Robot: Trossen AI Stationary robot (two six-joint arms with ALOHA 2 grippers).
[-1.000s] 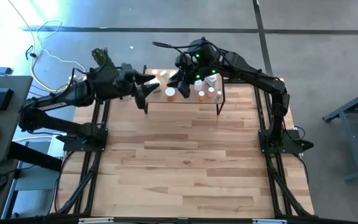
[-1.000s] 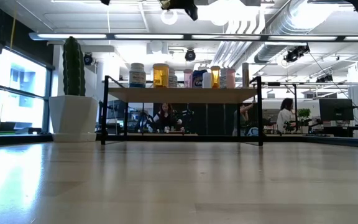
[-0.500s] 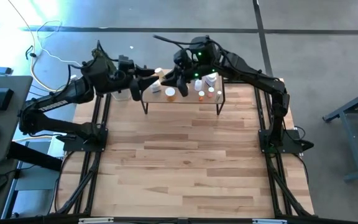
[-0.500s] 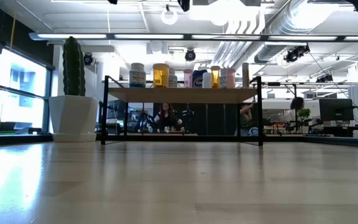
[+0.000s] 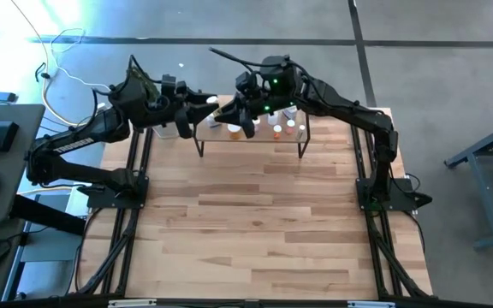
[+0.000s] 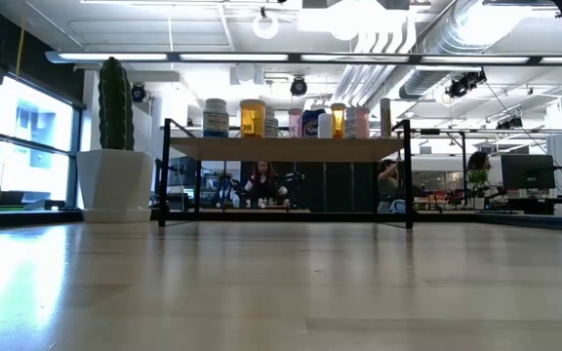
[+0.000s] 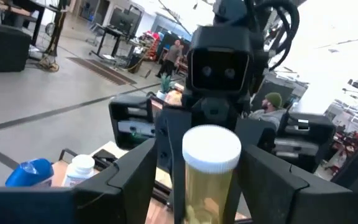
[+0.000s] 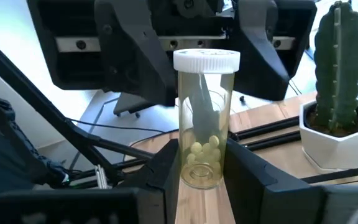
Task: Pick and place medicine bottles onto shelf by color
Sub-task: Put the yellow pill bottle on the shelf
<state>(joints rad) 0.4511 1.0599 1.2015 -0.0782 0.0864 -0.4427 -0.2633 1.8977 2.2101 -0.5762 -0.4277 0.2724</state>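
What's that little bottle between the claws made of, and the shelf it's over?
The bottle looks like clear yellowish plastic: you can see pale pills through its glossy wall. Its cap seems white ribbed plastic. The shelf top looks like light matte wood, on thin black legs, probably metal.

overhead, table-level, two facing wrist views

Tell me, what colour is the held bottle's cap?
White; the right wrist view shows the cap best.
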